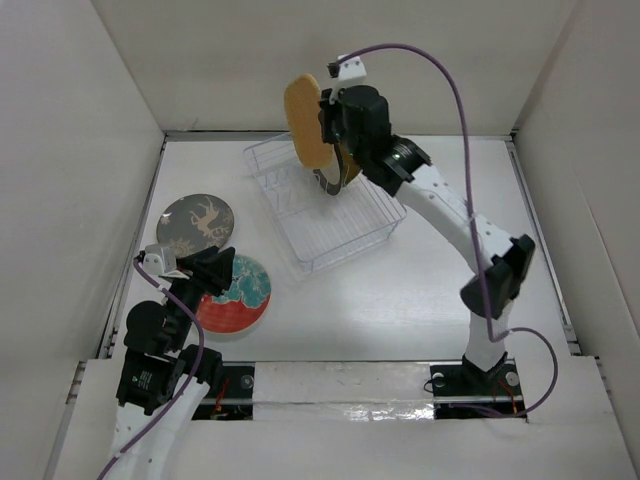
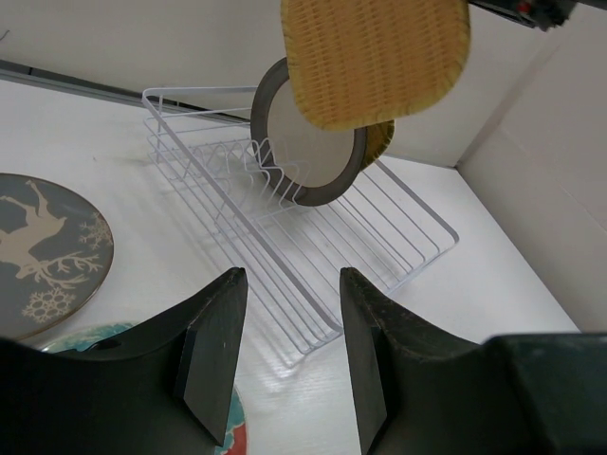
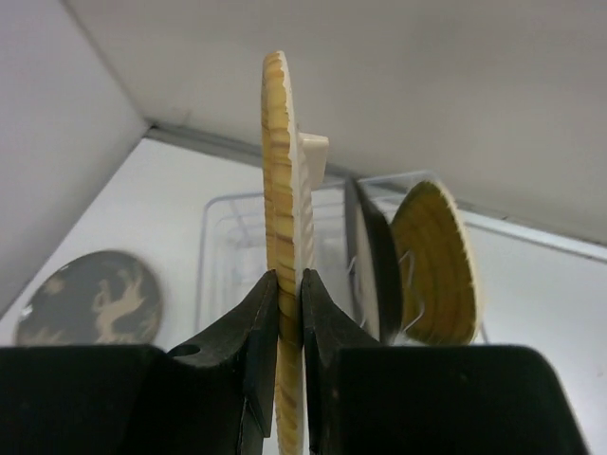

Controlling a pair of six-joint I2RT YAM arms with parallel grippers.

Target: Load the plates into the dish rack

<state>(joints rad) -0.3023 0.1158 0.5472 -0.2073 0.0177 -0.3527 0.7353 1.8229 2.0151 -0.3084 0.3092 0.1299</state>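
Tan and woven-looking, the rounded-square plate is pinched on edge in the right gripper above the clear plastic dish rack, and I'd worry that, lowered off-line, it clips the dark-rimmed cream plate standing there or misses the tines and slips.

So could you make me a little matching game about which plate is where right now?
Plates:
1. tan square plate
2. dark-rimmed plate
3. grey deer plate
4. red-and-teal plate

Places:
A. flat on the table, nearest the left wall
B. pinched in the right gripper above the dish rack
C. partly under the left gripper
D. standing on edge in the dish rack

Pairs: 1-B, 2-D, 3-A, 4-C
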